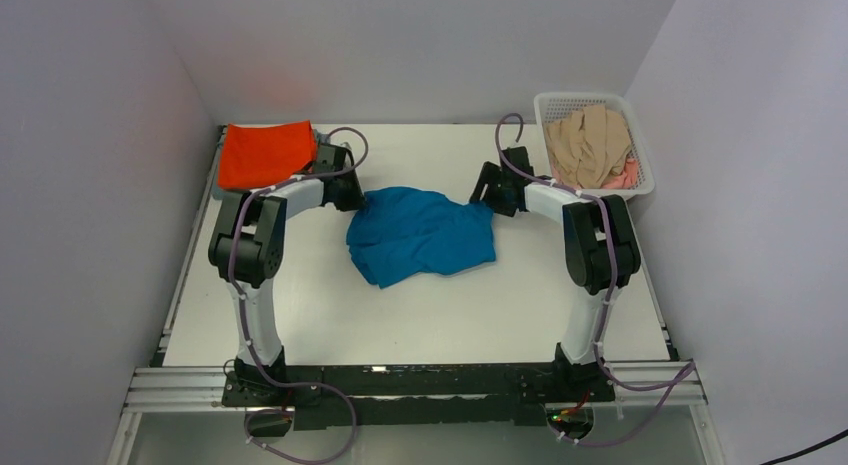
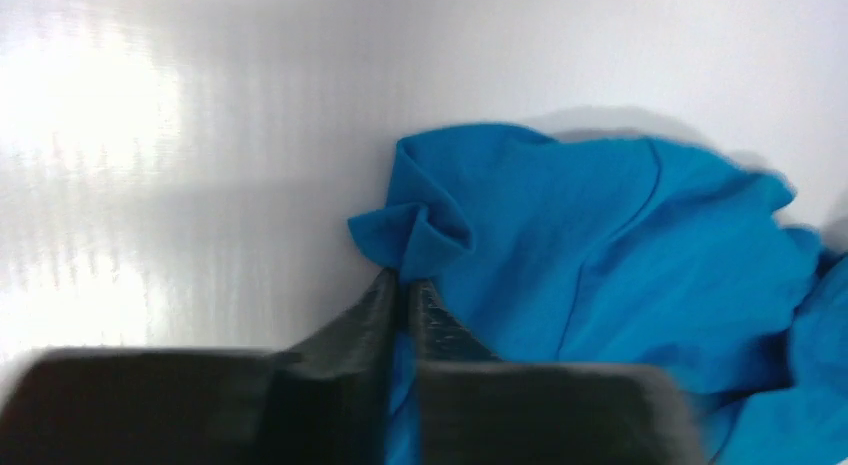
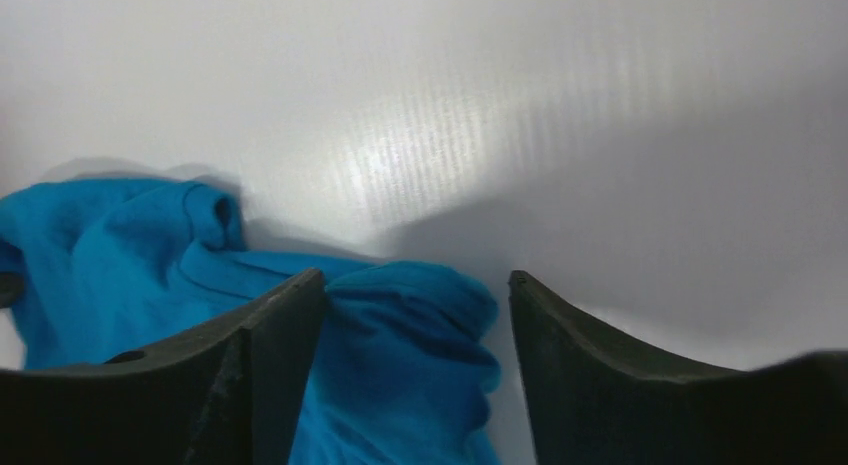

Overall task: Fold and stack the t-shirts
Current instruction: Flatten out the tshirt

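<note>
A teal-blue t-shirt (image 1: 420, 233) lies crumpled in the middle of the white table. My left gripper (image 1: 352, 195) is at its far left corner, shut on a pinch of that shirt (image 2: 560, 235); the cloth bunches just past the fingertips. My right gripper (image 1: 486, 197) is at the shirt's far right corner, open, with a fold of the blue shirt (image 3: 410, 355) between its spread fingers (image 3: 290, 315). An orange t-shirt (image 1: 264, 153) lies folded at the far left corner. Beige (image 1: 588, 145) and pink (image 1: 624, 175) t-shirts lie in the basket.
A white lattice basket (image 1: 640, 135) stands at the far right against the wall. Walls close in the table on the left, back and right. A metal rail (image 1: 420, 383) with both arm bases runs along the near edge.
</note>
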